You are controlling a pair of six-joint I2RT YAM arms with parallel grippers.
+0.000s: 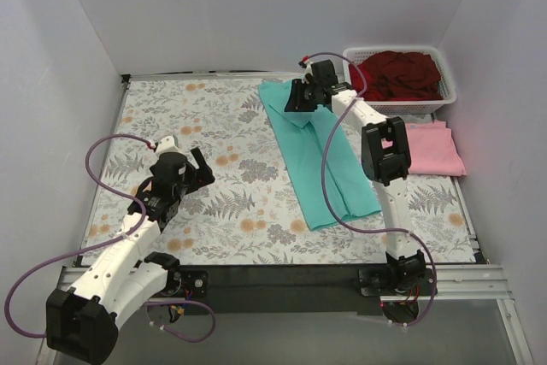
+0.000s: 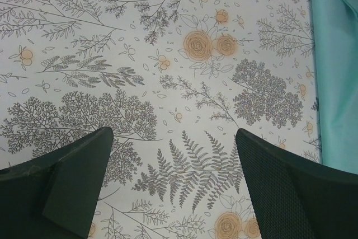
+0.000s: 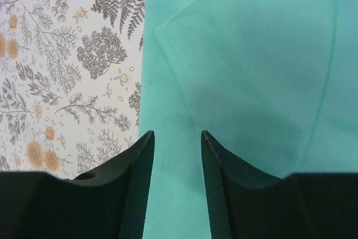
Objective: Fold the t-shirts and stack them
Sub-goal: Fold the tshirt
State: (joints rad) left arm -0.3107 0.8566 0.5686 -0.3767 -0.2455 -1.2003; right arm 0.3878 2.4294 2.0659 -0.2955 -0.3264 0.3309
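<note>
Teal t-shirt (image 3: 251,54) flat beneath your right gripper (image 3: 174,138), jaws half apart, gripping nothing; left gripper (image 2: 173,135) spread wide above floral cloth (image 2: 84,37).

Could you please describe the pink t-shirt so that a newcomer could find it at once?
Look to the far right corner of the floral-patterned table, where a white lattice basket holds dark red shirts. In front of that basket, toward the arms, the pink t-shirt lies on the table. It is the only pink item; the teal shirt to its left is long and spread out.
</note>
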